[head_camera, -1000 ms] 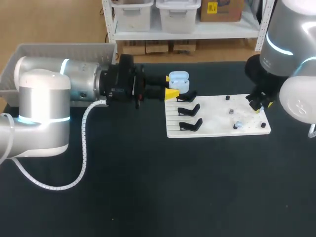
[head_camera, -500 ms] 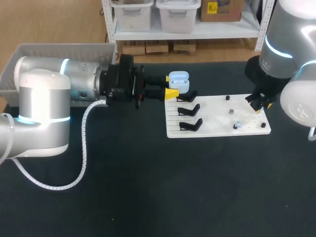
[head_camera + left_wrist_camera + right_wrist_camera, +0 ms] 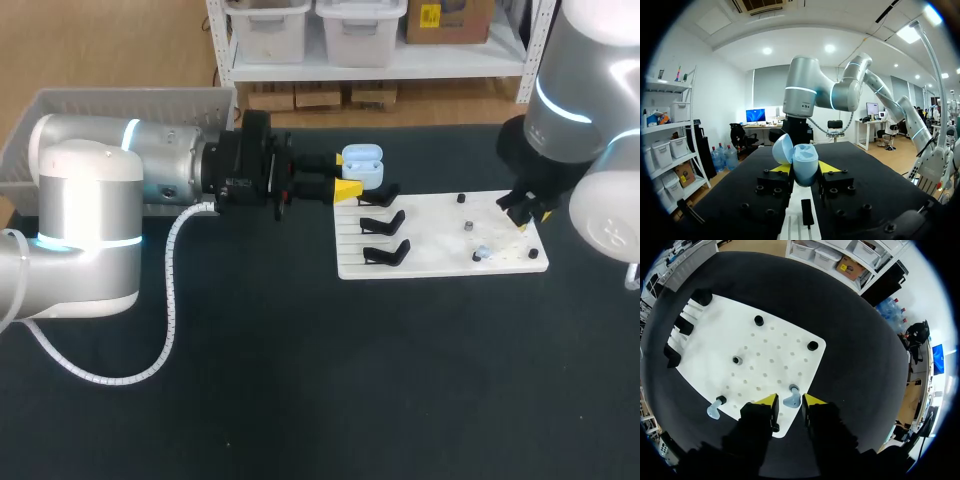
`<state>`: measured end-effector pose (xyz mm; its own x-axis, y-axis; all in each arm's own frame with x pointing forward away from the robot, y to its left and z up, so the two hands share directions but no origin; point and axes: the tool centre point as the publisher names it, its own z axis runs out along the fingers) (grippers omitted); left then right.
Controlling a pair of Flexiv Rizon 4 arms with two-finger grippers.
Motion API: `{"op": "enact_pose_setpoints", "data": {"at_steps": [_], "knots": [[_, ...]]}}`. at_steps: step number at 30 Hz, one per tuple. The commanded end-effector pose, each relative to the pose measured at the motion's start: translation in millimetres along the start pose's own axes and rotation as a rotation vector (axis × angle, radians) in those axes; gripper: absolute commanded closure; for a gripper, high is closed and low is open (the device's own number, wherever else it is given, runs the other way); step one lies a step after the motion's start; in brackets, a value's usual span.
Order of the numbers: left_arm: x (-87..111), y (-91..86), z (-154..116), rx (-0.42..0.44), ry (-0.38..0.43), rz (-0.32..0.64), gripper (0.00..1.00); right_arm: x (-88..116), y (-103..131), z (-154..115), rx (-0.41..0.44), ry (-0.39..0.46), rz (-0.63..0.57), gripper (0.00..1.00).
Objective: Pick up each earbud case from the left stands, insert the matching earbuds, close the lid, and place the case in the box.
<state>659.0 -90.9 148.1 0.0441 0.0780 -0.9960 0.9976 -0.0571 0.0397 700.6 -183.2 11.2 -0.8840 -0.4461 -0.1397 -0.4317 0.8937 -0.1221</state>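
Earbud case (image 3: 362, 165), light blue, lid open and tilted back. It is pinched from two sides between the yellow-tipped fingers of the left gripper (image 3: 343, 175). It is held just above the rearmost of three black stands (image 3: 378, 195). In the left wrist view the fingers press against both flanks of the case body, with the lid leaning off to one side.

The stands sit in a row along the left edge of a white board (image 3: 440, 262), which lies flat on the dark desk (image 3: 300, 380). Small black pegs (image 3: 461, 198) are spread over the right half of the board.

First earbud (image 3: 792, 396), light blue, stands on the board near its edge, between the spread fingers of the right gripper (image 3: 789, 401). No contact between these fingers and the earbud is evident. Second earbud (image 3: 715, 409), same colour, stands on the board beside the right gripper, apart from the first and also near the edge.

Left arm (image 3: 130, 180) lies level across the desk from the left. Box (image 3: 130, 100), pale grey, sits behind it at the rear left of the desk.
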Motion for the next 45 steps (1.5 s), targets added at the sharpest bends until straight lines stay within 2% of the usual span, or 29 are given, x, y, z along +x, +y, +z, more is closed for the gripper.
{"op": "enact_pose_setpoints", "data": {"at_steps": [1, 4, 7, 8, 9, 15, 20, 29, 33, 39, 43, 45], "knots": [[0.8, -1.8, 0, -0.006, -0.003, 0.003, 1.00, 0, 1, 1, 0.005, -0.001, 0.002, 0.72], [0.8, -1.8, 0, -0.006, -0.003, 0.003, 1.00, 0, 1, 2, 0.006, 0.001, 0.003, 0.75], [0.8, -1.8, 0, -0.006, -0.003, 0.003, 1.00, 1, 1, 3, 0.008, 0.001, 0.004, 0.85], [0.8, -1.8, 0, -0.006, -0.003, 0.003, 1.00, 1, 1, 3, 0.009, 0.001, 0.004, 0.90], [0.8, -1.8, 0, -0.006, -0.003, 0.003, 1.00, 1, 1, 3, 0.010, 0.000, 0.005, 1.00], [0.8, -1.8, 0, -0.006, -0.003, 0.003, 1.00, 3, 1, 0, 0.013, -0.008, 0.009, 1.00], [0.8, -1.8, 0, -0.006, -0.003, 0.003, 1.00, 8, 4, -14, 0.010, -0.020, 0.010, 1.00], [0.8, -1.8, 0, -0.006, -0.003, 0.003, 1.00, 20, 26, -78, 0.011, -0.076, -0.016, 1.00], [0.8, -1.8, 0, -0.006, -0.003, 0.003, 1.00, 24, 46, -111, 0.035, -0.040, -0.029, 1.00], [0.8, -1.8, 0, -0.006, -0.003, 0.003, 1.00, 17, 84, -163, 0.013, -0.021, 0.036, 1.00], [0.8, -1.8, 0, -0.006, -0.003, 0.003, 1.00, 13, 112, -180, -0.019, 0.031, 0.121, 1.00], [0.8, -1.8, 0, -0.006, -0.003, 0.003, 1.00, 9, 127, -188, -0.049, 0.015, 0.200, 1.00]]}}
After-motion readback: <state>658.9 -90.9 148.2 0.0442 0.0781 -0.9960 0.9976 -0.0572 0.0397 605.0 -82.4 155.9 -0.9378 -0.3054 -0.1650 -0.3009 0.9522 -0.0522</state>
